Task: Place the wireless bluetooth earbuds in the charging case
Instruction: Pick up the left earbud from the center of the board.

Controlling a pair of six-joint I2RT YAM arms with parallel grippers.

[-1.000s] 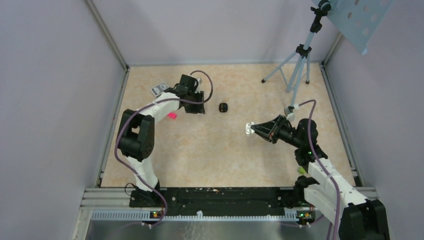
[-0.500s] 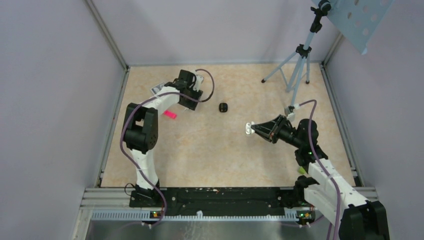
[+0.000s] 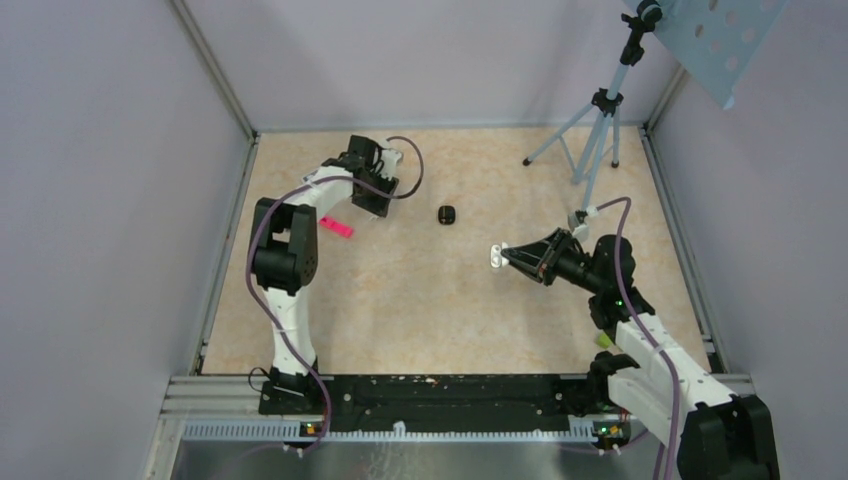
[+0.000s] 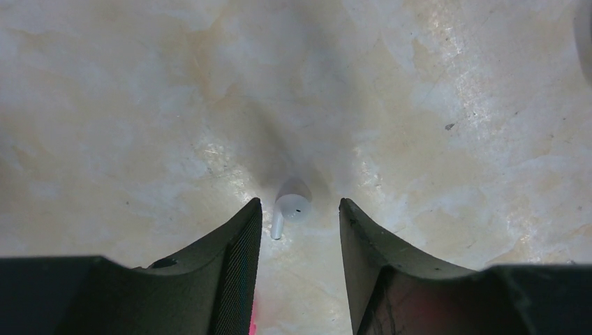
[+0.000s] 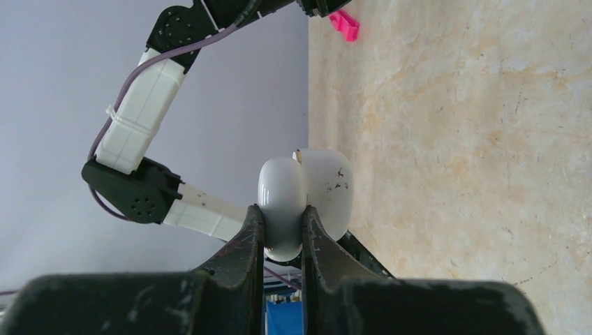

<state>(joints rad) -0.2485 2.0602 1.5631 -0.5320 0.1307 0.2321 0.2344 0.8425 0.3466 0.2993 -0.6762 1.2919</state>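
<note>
Two black left fingers [image 4: 234,262] stand parted low over the desk [image 4: 454,105], gripping nothing. One white earbud [image 4: 292,204] lies flat in the gap between their tips, its stem close beside one tip; I can't tell whether it touches. The step in hand looks like the pick-up of that earbud. The next move calls for a gentle, centred close on something so small, then a carry across to the case. Over on the other side, the right fingers [image 5: 241,255] are clamped tight on the white charging case [image 5: 283,202], seemingly clear of the desk; it looks hinged open, though I can't be sure. Between the two arms sits a small black object [image 3: 447,214], and a pink block [image 3: 337,228] lies near the left arm. No brand, label or writing is legible anywhere.
</note>
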